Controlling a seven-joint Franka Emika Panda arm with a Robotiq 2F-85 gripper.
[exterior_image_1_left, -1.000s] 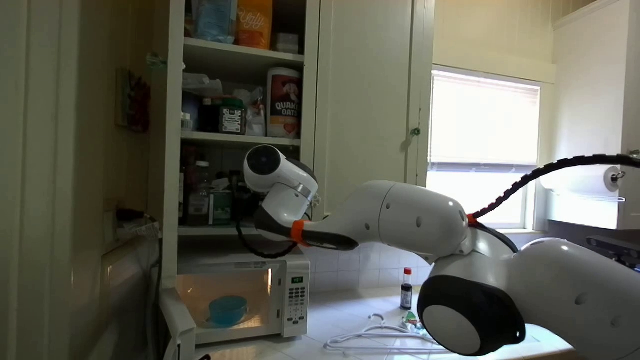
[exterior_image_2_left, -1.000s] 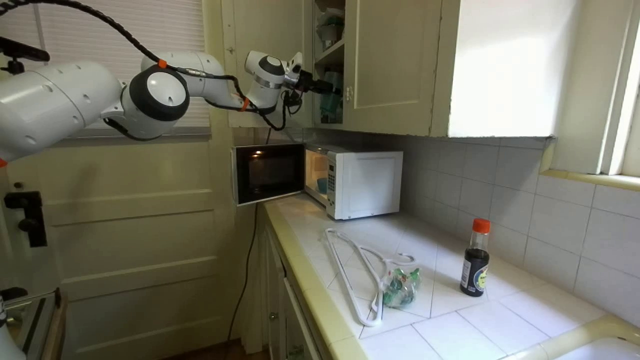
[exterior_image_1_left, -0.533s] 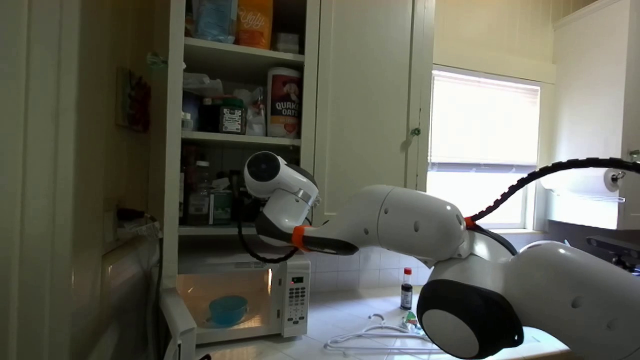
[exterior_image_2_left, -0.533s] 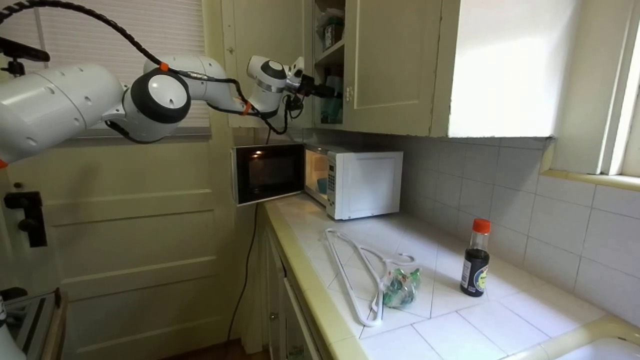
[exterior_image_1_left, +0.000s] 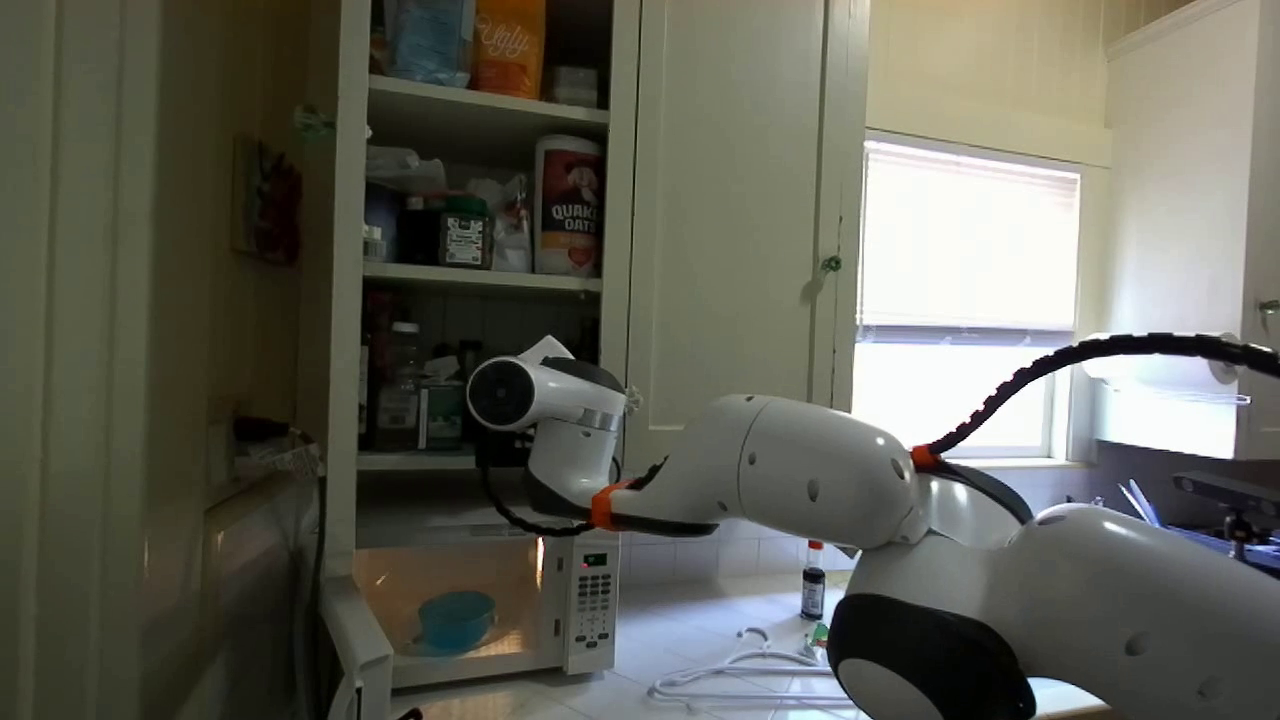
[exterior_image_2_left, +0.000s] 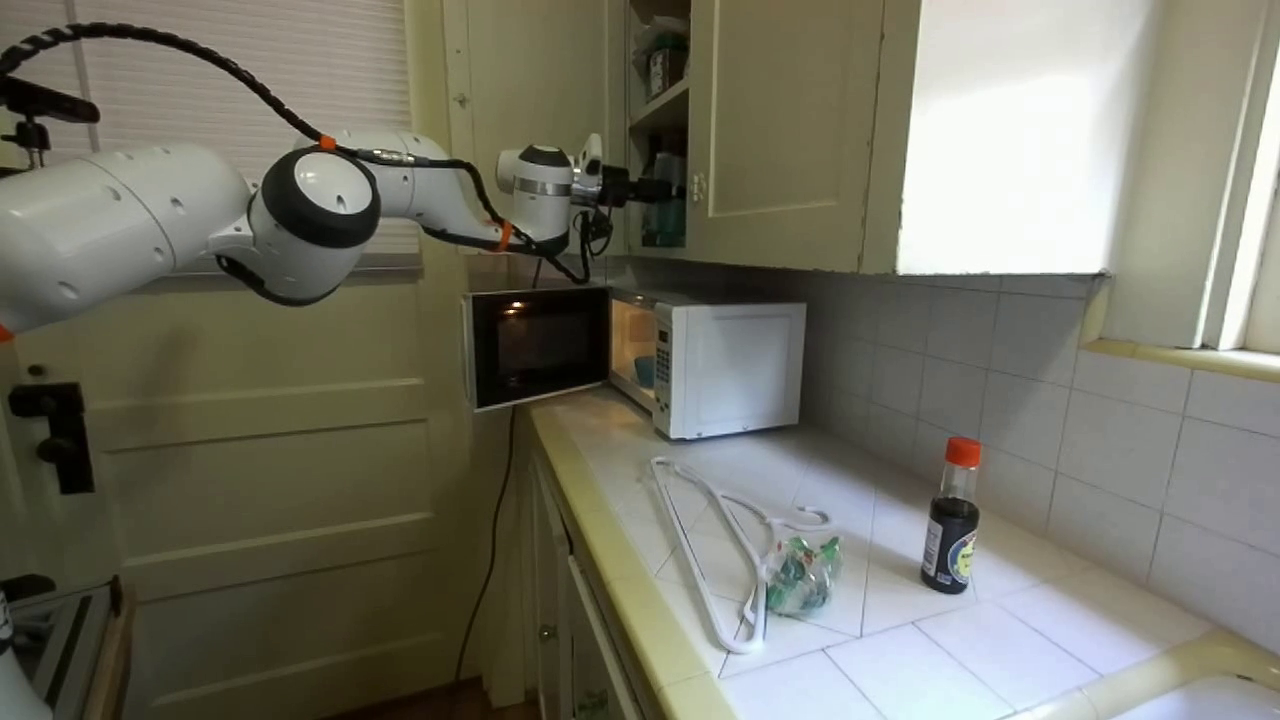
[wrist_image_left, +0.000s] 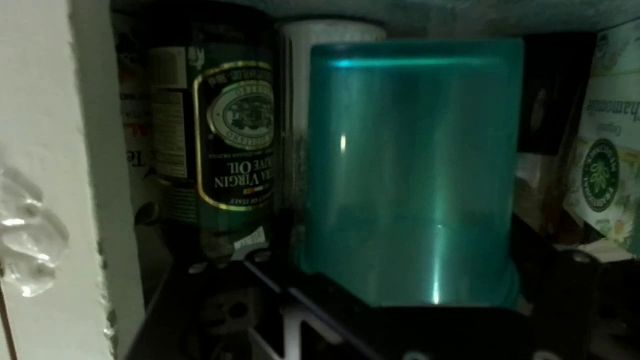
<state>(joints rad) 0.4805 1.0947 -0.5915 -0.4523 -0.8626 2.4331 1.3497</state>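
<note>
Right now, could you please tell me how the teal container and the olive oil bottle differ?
The teal container is translucent, while the olive oil bottle looks dark. The bottle bears a gold-edged label; the container shows none. The container appears wider than the bottle in the wrist view. Both are inside the open cabinet.

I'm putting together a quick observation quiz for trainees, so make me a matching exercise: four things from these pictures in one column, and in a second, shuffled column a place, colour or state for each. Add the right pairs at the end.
Things
1. Bottle
2. Cup
3. Microwave door
4. Bowl

Places, colours, states
A. Swung open
B. Red-capped, upright on the counter
C. Blue, inside the microwave
D. Teal, in the cupboard, close to the end effector

Right pairs: 1-B, 2-D, 3-A, 4-C
</note>
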